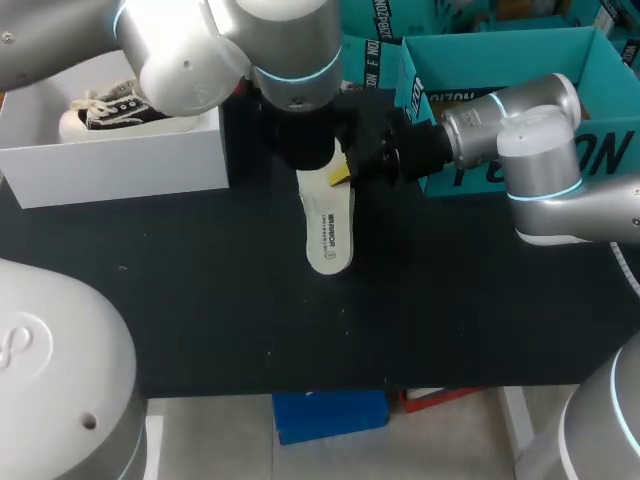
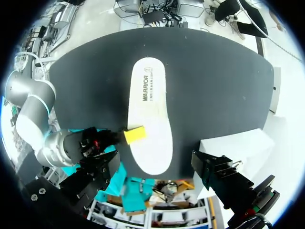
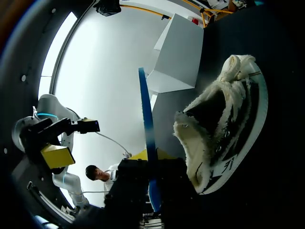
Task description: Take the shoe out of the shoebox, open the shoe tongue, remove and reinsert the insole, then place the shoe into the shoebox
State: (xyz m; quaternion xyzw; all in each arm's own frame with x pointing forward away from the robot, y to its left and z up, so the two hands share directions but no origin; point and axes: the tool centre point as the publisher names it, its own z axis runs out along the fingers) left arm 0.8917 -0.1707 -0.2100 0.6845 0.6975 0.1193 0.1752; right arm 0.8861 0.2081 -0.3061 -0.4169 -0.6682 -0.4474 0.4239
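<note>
White shoebox point(image 1: 120, 160), at the left rear of the black table point(image 1: 200, 300), holds a dark sneaker point(image 1: 110, 112) with white laces and sole. The left arm point(image 1: 290, 50) reaches in above the middle; the left gripper point(image 1: 310, 160) hangs over the toe end of the insole point(image 1: 329, 228), open and empty. The insole is held above the table, printed side up, heel end toward the robot. The right gripper point(image 1: 342, 172), entering level from the right, is closed on the insole: one yellow fingertip point(image 2: 134, 135) shows at the insole's edge. In the right wrist view a fleece-lined shoe point(image 3: 224, 124) stands on the table ahead of that gripper, shoebox beyond. A teal box point(image 1: 600, 150) stands at the right rear.
</note>
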